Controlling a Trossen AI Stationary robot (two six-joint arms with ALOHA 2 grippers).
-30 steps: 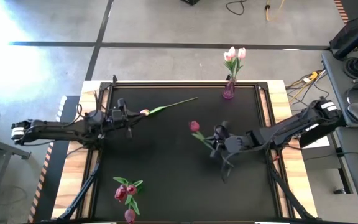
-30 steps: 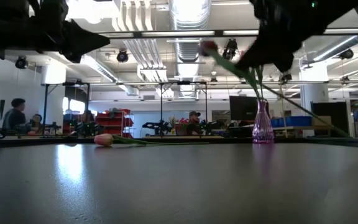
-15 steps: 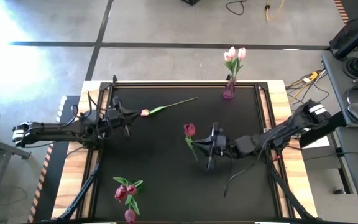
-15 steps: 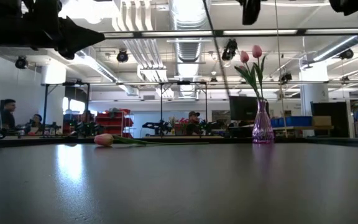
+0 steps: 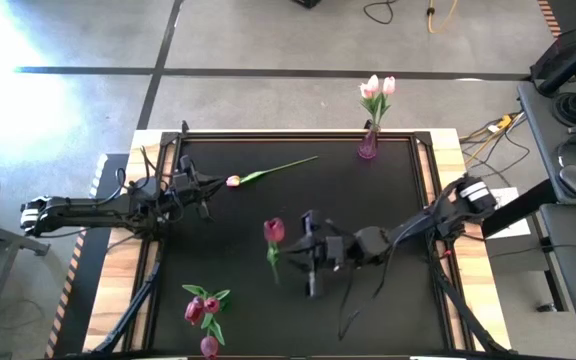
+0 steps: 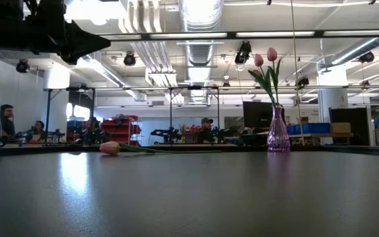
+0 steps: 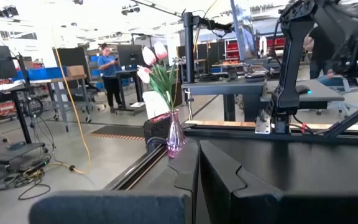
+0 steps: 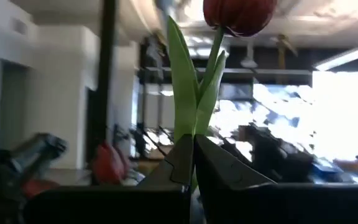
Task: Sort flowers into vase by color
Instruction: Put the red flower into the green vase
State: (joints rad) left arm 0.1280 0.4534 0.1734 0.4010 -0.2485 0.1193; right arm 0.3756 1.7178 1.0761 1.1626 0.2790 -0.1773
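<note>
My right gripper (image 5: 292,256) is shut on a dark magenta tulip (image 5: 274,231) held above the middle of the black table. Its head (image 8: 238,12) stands above the fingers in the right wrist view. A pale pink tulip (image 5: 234,181) lies flat on the table at the far left, its stem pointing to the far right. At the far edge a purple vase (image 5: 368,145) holds three pale pink tulips (image 5: 376,87). A few dark magenta tulips (image 5: 201,306) are at the near left edge. At the left edge my left gripper (image 5: 206,192) waits shut and holds nothing. My right gripper pinches the tulip's stem (image 8: 194,132) between its two fingers, at the point where the long green leaves rise from it. The fingers come from the table's right, slanting upward. The tulip is lifted clear of the table and stands nearly upright, head up.
The table's raised black frame (image 5: 423,160) runs around the mat. Wooden side strips and cables lie by the right arm's base (image 5: 468,195). People and desks show in the room behind the table in the low view.
My right gripper has carried the magenta tulip toward the table's left and near edges and upward, out of the low view. It has tipped upward, so the tulip now stands more nearly upright. The left arm has hardly moved.
</note>
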